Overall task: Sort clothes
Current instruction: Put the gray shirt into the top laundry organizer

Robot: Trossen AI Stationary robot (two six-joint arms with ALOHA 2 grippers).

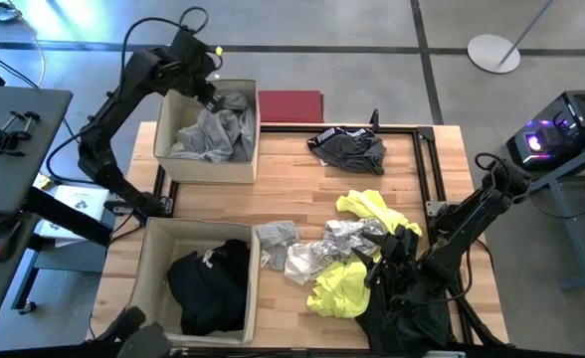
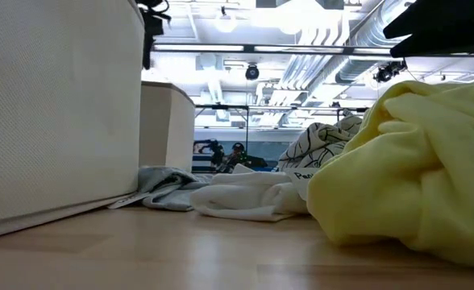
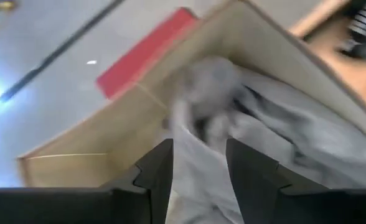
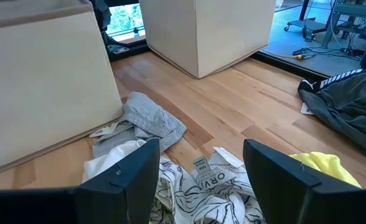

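Grey fabric lies below the fingers of the left gripper (image 1: pixel 209 96), which hangs over the far beige box (image 1: pixel 241 171) with its jaws a narrow gap apart; from the left wrist view it is holding nothing. Directly below this gripper the grey garments (image 1: pixel 213 134) fill that box in a loose heap, one fold lying close to the rim.

The right gripper (image 1: pixel 390 261) is low over the mixed pile at the near right of the surface (image 1: pixel 302 189), fingers wide apart and holding nothing. Just ahead of it lie a white patterned garment (image 4: pixel 201 186) and a small grey piece (image 4: pixel 149 121); beside it is the neon yellow garment (image 1: pixel 347 283), with a second yellow one (image 1: pixel 372 211) just beyond. Well beyond, alone on the surface, sits a dark grey garment (image 1: pixel 347 149). The near beige box (image 1: pixel 145 268), across from the right gripper, holds black clothes (image 1: pixel 211 288).

Risks, as I judge them: if the left gripper dips into the box and lifts away without fully opening, the grey cloth may snag on a finger and drag back out over the box rim. On the right, the pile is tangled, so a close there could take two colours at once and put a wrong piece in a box.
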